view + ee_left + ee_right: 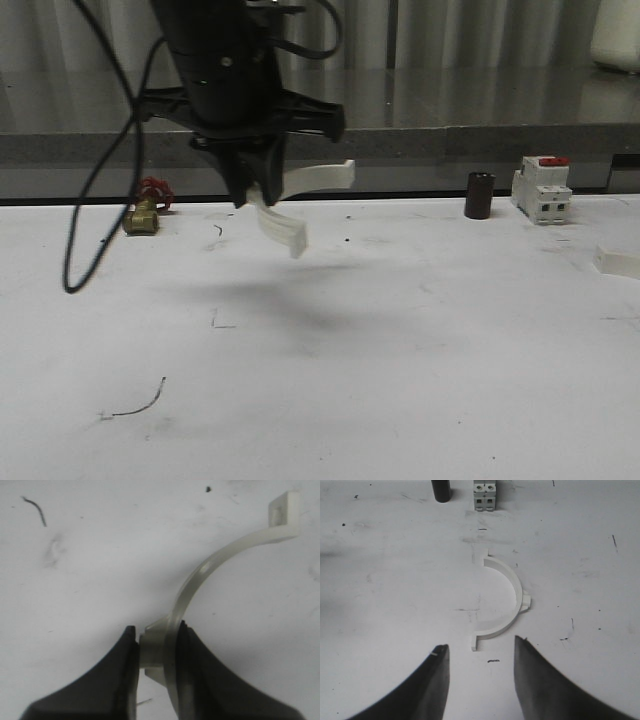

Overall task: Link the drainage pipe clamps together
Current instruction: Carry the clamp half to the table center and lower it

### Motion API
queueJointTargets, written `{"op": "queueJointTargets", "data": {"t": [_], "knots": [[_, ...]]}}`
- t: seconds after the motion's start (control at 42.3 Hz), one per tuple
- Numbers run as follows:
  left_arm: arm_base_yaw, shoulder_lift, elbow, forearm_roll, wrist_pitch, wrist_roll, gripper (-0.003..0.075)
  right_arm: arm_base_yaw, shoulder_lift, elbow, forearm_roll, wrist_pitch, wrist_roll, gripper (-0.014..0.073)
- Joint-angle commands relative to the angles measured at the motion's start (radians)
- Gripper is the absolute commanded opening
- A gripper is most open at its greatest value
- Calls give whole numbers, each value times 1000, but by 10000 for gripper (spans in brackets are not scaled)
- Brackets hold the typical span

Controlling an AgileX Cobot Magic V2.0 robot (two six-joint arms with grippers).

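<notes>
Front view: left claw (pixel 258 195) raised above the white surface (pixel 400 340), clenched on one cream half-ring clamp (pixel 300 200), with one end tab pointing right and the other hanging down toward the surface. Behind, near the far edge: a brass fitting (pixel 141 218) at left, a dark cylinder (pixel 479 195) and a white circuit breaker (pixel 541 189) with red top at right

Left wrist view: black fingers (pixel 112 680) pressed against the held clamp's (pixel 200 580) nub and band, arc curving away to a square tab

Right wrist view: right claw (pixel 479 680) released, fingers half open, hovering over the second clamp (pixel 507 597) lying flat on the surface, between the fingertips and the breaker (pixel 485 489)
</notes>
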Motion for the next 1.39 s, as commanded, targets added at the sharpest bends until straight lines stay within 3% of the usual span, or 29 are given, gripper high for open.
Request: {"op": "queueJointTargets", "data": {"t": [0.0,0.236,0.449,0.992,1.37], "knots": [[-29,5,-96,27,16,-111,10,-4,0,-31,-5,-52,-4,344],[-38,76,-143,20,22,-298,10,-4,0,-31,-5,-52,-4,344],[-47,123,-143,18,16,-378,10,-4,0,-31,-5,-52,-4,344],[-78,180,-143,47,3,-384,17,-4,0,-31,-5,-52,-4,344],[-78,180,-143,28,-7,-384,267,-4,0,-31,-5,-52,-4,344]]}}
